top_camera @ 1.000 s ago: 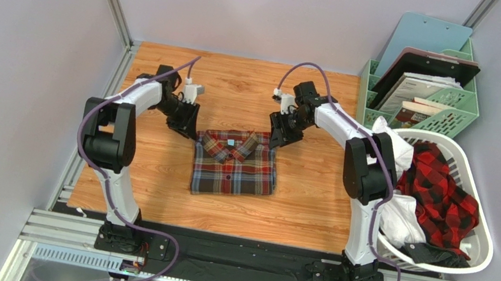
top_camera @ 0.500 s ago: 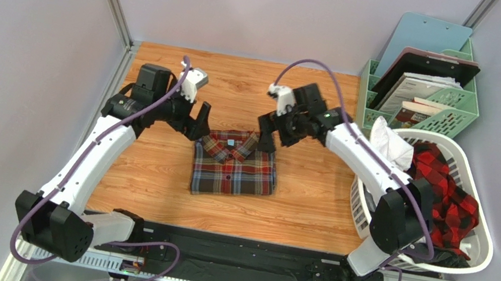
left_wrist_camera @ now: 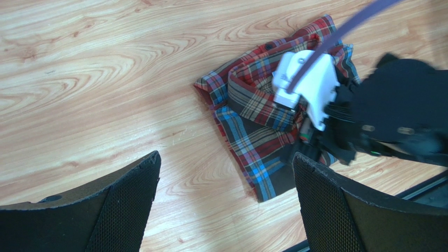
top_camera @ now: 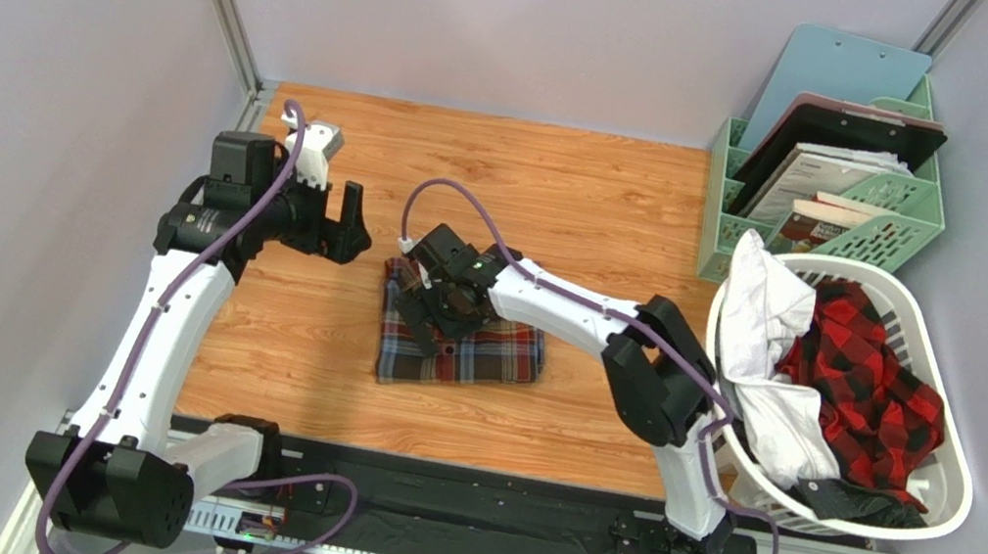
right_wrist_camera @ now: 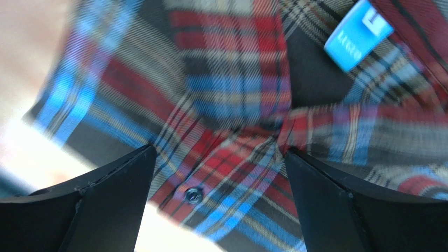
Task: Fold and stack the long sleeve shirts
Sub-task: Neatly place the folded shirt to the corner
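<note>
The dark brown-olive tartan shirt (top_camera: 488, 355) lies folded on the wooden table, collar at the far end. My right gripper (top_camera: 429, 300) hovers low over its collar end, jaws open. The right wrist view shows the plaid (right_wrist_camera: 231, 94), a blue neck label (right_wrist_camera: 357, 34) and a button (right_wrist_camera: 193, 195) between my open fingers (right_wrist_camera: 221, 152). My left gripper (top_camera: 349, 217) is open and empty, off the shirt's far left corner; its wrist view (left_wrist_camera: 225, 157) shows the shirt (left_wrist_camera: 252, 131) and the right gripper (left_wrist_camera: 336, 115) on it. The red-and-black check shirt (top_camera: 872, 374) lies in the basket.
A white laundry basket (top_camera: 938, 504) stands at the right, with white cloth (top_camera: 764, 305) draped over its rim. A green file organiser (top_camera: 897, 215) with folders stands at the back right. Grey walls close the table's left and far sides.
My right gripper swung left over the shirt's collar. My left gripper drew back to the left, away from the shirt. The shirt's collar end is now covered by the right gripper.
</note>
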You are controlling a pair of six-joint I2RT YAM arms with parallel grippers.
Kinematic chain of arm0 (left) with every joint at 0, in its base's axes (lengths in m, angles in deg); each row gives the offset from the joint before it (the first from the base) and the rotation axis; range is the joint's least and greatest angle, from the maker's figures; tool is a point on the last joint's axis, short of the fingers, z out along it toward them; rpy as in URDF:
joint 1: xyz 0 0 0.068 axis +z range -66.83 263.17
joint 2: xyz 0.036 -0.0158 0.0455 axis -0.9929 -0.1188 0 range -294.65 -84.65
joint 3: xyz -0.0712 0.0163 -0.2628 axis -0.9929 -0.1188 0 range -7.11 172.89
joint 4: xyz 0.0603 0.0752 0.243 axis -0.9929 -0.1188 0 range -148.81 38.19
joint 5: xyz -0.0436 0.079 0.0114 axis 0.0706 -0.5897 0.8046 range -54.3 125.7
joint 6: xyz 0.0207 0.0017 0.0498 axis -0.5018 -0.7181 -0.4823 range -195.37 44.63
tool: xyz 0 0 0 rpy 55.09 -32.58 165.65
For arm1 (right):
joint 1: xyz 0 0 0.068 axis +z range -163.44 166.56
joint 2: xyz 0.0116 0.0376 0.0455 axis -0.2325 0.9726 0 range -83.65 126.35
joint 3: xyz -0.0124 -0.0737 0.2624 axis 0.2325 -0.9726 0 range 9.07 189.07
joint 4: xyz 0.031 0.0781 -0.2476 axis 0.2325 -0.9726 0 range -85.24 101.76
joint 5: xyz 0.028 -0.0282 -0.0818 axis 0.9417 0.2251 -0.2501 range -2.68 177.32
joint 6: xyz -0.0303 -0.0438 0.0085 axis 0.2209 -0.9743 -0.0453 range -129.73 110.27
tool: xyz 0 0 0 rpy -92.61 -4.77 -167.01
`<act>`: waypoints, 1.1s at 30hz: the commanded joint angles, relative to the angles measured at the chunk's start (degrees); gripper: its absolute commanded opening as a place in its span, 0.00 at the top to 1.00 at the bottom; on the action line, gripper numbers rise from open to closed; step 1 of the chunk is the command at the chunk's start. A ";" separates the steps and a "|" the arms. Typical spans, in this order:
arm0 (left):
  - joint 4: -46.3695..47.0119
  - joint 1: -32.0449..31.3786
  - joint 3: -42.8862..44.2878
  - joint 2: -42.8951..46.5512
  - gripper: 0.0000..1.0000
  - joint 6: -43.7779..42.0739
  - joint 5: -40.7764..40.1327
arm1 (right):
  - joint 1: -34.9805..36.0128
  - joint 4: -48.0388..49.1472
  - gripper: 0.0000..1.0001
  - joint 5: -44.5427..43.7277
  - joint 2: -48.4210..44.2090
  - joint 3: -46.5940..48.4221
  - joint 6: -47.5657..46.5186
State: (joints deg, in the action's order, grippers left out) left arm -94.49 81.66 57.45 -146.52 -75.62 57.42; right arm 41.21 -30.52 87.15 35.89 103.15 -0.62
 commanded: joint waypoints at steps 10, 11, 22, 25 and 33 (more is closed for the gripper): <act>-0.21 2.66 2.85 -2.99 0.01 -3.87 1.40 | -22.12 -3.07 0.00 -1.68 1.75 -5.83 -8.81; -0.39 2.84 3.47 -3.26 0.01 -4.31 1.49 | -23.87 -3.16 0.00 -0.81 1.22 -6.01 -10.58; -1.53 3.01 3.91 -5.28 0.01 -6.78 4.12 | -37.95 -7.29 0.00 7.63 4.91 3.03 -29.83; -1.53 3.01 3.91 -5.28 0.01 -6.87 4.12 | -37.95 -8.43 0.00 8.07 5.69 6.19 -32.13; -2.94 2.93 5.49 -4.41 0.01 -7.31 3.69 | -38.22 -10.72 0.00 6.49 1.41 12.97 -23.72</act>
State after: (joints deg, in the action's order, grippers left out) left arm -96.82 84.30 59.92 -152.00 -81.57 60.52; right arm 2.94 -40.95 93.80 41.34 112.05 -28.60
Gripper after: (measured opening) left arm 0.992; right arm 0.998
